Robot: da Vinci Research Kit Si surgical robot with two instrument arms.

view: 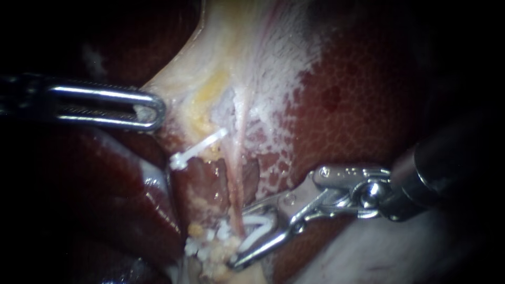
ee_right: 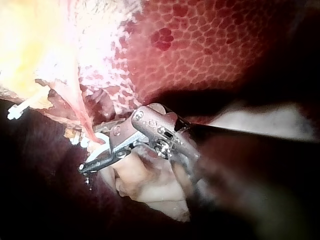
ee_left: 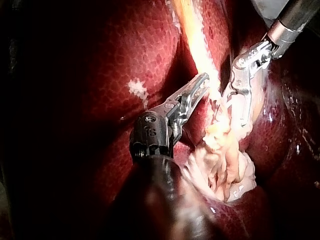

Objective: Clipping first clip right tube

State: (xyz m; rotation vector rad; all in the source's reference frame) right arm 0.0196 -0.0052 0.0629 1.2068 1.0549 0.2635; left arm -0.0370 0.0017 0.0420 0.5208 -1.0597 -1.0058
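Endoscope: left instrument (view: 150, 110) is clamping pale tissue (view: 210, 79). Right instrument (view: 239, 236) is gripping a white clip (view: 260, 223), straddling the right tube (view: 238, 173) low down, beside the liver (view: 357, 105). Left wrist: left jaws are pinching the pale tissue. Right wrist: white clip (ee_right: 102, 142) is sitting around the right tube (ee_right: 82, 117), jaws partly apart.

Thin pink right tube (view: 238, 179) within open white clip (view: 261, 223)

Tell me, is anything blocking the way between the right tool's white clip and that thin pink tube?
Nothing visible does. The right instrument holds the open white clip in its jaws right at the thin tube, which runs straight into the clip's mouth. The other clip sits higher up, off to the side.
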